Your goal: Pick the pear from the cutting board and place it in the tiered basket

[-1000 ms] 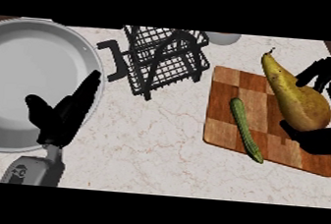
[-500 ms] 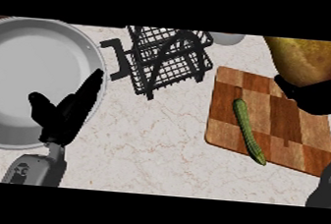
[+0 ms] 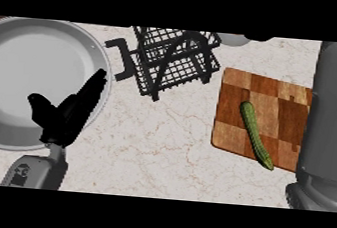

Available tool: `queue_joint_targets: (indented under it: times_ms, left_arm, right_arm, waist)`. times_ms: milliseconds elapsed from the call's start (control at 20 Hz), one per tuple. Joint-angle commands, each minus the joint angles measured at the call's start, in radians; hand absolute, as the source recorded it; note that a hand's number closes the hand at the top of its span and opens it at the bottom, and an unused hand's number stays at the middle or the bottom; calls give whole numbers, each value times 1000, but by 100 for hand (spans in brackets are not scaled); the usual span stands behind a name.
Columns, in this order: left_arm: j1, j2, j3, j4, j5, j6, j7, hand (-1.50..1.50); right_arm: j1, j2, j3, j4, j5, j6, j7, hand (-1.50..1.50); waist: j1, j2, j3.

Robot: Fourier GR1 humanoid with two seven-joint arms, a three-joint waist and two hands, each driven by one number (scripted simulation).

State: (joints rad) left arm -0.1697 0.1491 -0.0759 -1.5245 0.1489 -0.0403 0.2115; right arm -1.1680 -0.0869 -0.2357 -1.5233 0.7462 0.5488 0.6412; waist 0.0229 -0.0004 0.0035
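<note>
Far left on the counter (image 3: 168,156) sits a big grey plate (image 3: 28,55), nothing to do w/ the job. My left hand (image 3: 67,113) rests over its right rim, fingers straight and apart, holding nothing; it can stay put.

Next over, top centre, is the black wire tiered basket (image 3: 172,61), the drop spot. It looks tilted or lying on its side from here (hard to be sure of the opening), so I judge the approach should come from above and slightly right, aiming for a gap between wires, not a rim.

Then the cutting board (image 3: 233,131), w/ only a cucumber (image 3: 255,130) lying lengthwise on it. The pear isn't on the board, and I can't see it anywhere in view.

Far right, my right forearm (image 3: 333,124) fills the edge, raised high. My right hand is out of view, so I can't tell its state; presumably the pear is up there w/ it. To do this well: swing left slowly, keep the arm clear of the basket's handle, lower before letting go.
</note>
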Motion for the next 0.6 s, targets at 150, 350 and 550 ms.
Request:
queue_joint_targets:
  times_ms: [150, 350, 550]
  left_arm:
    - [25, -46, -51, -6, -40, 24, 15, 0]
    - [-50, -34, -16, 49, -17, 8, 48, 0]
    - [-46, -26, -18, 33, -20, -1, 66, 0]
  right_arm:
    - [-96, 12, 2, 349, 64, -241, -118, 150]
    - [-163, 82, 23, 506, 80, -365, -163, 150]
    - [-231, 81, -19, 693, 71, -477, -254, 150]
  waist:
    - [6, 8, -4]
    - [7, 12, -5]
    - [16, 15, -5]
